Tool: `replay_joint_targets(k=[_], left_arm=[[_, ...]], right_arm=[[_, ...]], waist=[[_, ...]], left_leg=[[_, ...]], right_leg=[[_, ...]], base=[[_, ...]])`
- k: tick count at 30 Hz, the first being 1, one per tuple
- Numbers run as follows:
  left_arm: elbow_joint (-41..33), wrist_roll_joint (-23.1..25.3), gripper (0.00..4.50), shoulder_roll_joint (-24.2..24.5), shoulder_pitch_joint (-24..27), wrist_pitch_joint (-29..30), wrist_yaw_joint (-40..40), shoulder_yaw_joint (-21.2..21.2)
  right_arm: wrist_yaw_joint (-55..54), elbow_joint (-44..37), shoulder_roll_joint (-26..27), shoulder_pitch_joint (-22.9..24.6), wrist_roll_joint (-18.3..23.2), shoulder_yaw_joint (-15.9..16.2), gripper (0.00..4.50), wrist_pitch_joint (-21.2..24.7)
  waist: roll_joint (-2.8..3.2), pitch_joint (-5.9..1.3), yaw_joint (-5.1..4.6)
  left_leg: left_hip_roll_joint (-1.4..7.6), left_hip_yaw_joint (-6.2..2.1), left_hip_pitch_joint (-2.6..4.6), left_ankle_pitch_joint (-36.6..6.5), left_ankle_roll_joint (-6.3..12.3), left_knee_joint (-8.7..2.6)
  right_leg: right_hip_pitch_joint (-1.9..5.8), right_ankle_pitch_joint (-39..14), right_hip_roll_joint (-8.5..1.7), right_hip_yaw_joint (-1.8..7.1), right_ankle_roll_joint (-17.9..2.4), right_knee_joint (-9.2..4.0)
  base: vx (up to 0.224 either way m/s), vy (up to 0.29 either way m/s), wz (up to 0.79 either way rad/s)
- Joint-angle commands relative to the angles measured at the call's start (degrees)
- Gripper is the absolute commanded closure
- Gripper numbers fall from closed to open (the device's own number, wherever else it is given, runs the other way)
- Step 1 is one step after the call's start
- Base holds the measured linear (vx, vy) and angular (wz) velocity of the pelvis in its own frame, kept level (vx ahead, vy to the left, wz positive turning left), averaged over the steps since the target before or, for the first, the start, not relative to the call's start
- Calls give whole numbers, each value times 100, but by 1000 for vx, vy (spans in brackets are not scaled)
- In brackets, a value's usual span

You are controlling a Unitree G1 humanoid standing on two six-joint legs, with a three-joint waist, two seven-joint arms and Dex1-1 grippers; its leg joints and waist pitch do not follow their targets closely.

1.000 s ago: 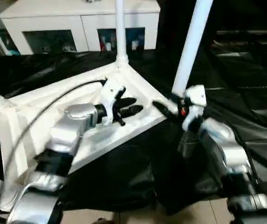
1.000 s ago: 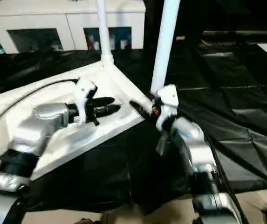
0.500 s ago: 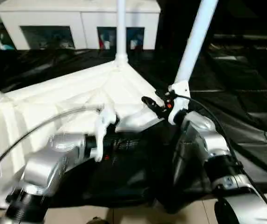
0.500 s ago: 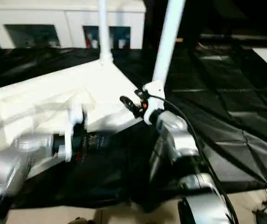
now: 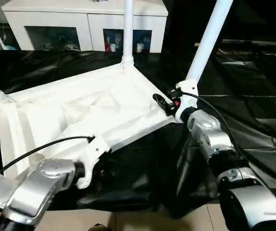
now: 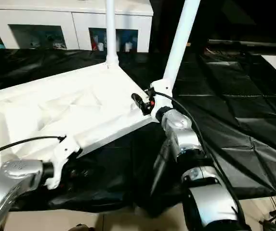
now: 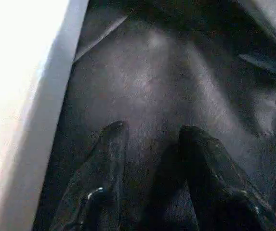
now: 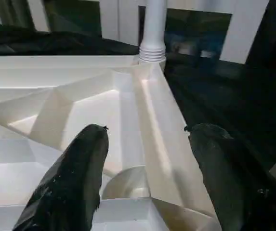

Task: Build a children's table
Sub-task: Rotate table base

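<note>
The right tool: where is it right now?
In the left eye view the right tool is right of centre, over the near right corner of the upturned table top, beside the base of the slanting leg, fingers apart.

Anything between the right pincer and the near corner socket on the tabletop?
Nothing visible. The right pincer hangs open above the tabletop, its fingers near the corner. The leaning leg rises behind it, not in between.
</note>
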Motion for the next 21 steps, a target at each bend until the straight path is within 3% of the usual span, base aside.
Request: replay_joint_targets(k=[1,6,11,17,21], left_arm=[[-152,32,253,80,3,17,93,-28],[-48,108,253,54,-69,-14,217,-36],[63,228,253,-5,-157,-111,313,-76],[127,270,253,-22,-246,-157,411,-203],[165,283,253,-77,-285,-220,439,-263]], right_arm=[[-242,229,-295,-101,-54,-267,149,-138],[-564,635,-655,-261,-56,-449,149,-222],[-804,1014,-1157,-425,-74,-654,149,-321],[-882,1416,-1604,-570,-144,-712,149,-517],[-929,1672,-1862,-671,-210,-720,149,-617]], waist=[[94,-390,-37],[97,-395,54],[78,-398,75],[67,-396,81],[82,-396,36]], left_leg=[[166,-7,212,-1249,-52,-445],[156,-4,212,-1246,-90,-433],[141,10,209,-1230,-54,-401],[130,-1,165,-1128,-26,-386],[117,-8,124,-1079,43,-370]], right_leg=[[193,-504,-151,164,-1295,-307],[202,-412,-147,157,-1273,-291],[210,-352,-139,156,-1273,-299],[241,-299,-132,133,-1264,-284],[271,-242,-145,121,-1331,-280]], base=[[0,0,0],[0,0,0],[0,0,0],[0,0,0],[0,0,0]])
